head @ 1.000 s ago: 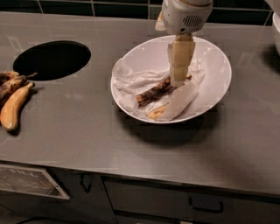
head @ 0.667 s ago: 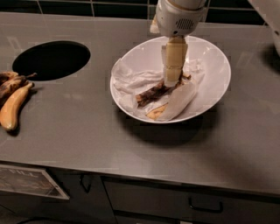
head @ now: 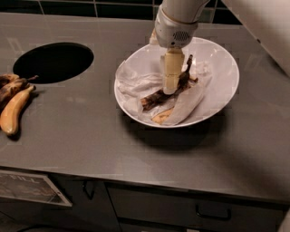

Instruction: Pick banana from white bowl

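Grey steel worktop [head: 90, 136] fills the view, backed by dark wall tiles [head: 90, 8] at the far edge and fronted by cabinet drawers [head: 213, 213] on the near side. We note a round hole [head: 53, 61] cut in the worktop at far left, and a bunch of yellow-brown bananas [head: 13, 106] lying at the left edge, well apart from the work.

We find the white bowl [head: 222, 68] standing right of centre. Inside it lie crumpled white paper [head: 136, 79], a pale-yellow peel scrap [head: 162, 118] at the near side, and the banana [head: 156, 96], a slim blackened one. It runs from near left to far right across the paper, its dark stem end tilted upward.

The tool [head: 171, 88] hangs down from the arm's wrist into the bowl, its tip at the banana's middle and touching or just beside it. We cannot tell whether the tool is apart, together or clamped on the fruit.

Assessment: the approach and descent into the bowl are done. The banana is in the bowl, most of its length resting on the paper, so the lift is not yet done. Outstanding items, in our judgement: a confirmed grip, then a clean raise clear of the rim without dragging paper along.
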`<state>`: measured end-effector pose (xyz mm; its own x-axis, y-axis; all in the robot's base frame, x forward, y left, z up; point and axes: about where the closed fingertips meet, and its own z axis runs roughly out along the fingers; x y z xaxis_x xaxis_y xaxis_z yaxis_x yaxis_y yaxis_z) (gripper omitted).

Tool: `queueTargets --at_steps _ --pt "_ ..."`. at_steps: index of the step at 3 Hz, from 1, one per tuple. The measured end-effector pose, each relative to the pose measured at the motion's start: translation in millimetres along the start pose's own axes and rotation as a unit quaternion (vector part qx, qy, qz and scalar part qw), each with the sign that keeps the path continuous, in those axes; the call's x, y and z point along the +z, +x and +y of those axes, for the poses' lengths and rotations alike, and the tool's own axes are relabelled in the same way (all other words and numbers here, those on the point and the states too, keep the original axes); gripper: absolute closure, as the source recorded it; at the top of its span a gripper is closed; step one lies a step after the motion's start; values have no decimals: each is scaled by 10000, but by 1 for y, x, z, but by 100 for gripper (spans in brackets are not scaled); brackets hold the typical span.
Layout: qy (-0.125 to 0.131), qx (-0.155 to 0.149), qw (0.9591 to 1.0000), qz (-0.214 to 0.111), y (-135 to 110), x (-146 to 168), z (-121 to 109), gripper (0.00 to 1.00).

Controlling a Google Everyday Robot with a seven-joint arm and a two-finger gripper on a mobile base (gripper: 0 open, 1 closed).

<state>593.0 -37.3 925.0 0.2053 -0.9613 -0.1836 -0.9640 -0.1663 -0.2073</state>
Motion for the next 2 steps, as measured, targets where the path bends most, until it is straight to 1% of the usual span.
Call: queueTargets --at_steps 1,2 --pt "0 0 10000 -2 0 0 0 0" --pt "-26 -13 9999 -97 -2 9 -2 0"
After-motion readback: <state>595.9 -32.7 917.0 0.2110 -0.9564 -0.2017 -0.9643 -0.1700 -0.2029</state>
